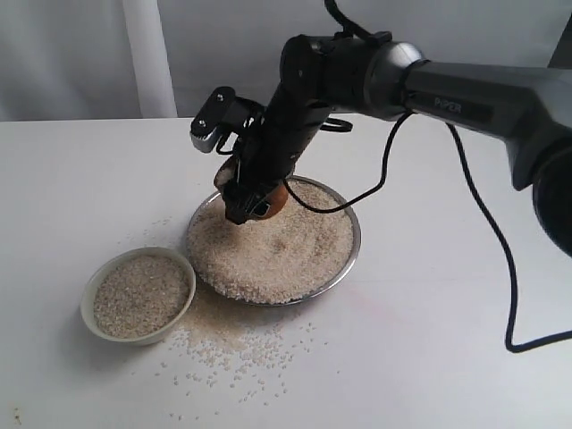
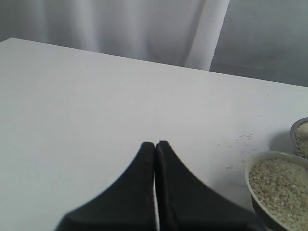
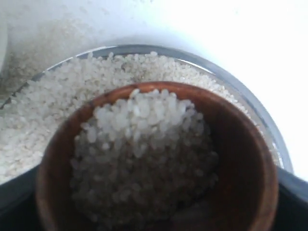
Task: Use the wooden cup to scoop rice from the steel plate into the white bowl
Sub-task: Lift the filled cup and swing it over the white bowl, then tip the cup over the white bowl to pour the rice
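A white table point(image 1: 429, 366) carries the steel plate point(image 1: 356, 239) with the white bowl point(image 1: 87, 299) just beside it. Loose rice point(image 1: 237, 353) lies scattered around both. A black cable point(image 1: 511, 341) hangs from the right arm.

The steel plate point(image 1: 356, 241) sits around the middle of the bench point(image 1: 447, 357). It's shiny grey and shallow, with rice point(image 1: 277, 250) heaped pretty much rim to rim. The wooden cup point(image 1: 277, 198) is at the plate's far-left edge, gripped in the right tool point(image 1: 252, 204). It's glossy reddish-brown, low over the pile, with a mound of grains inside. The white bowl point(image 1: 86, 304) stands upright just beside the plate, near-left of it. It's off-white with a thick rim and full nearly to the top. Loose grains are scattered on the bench in front of both dishes.
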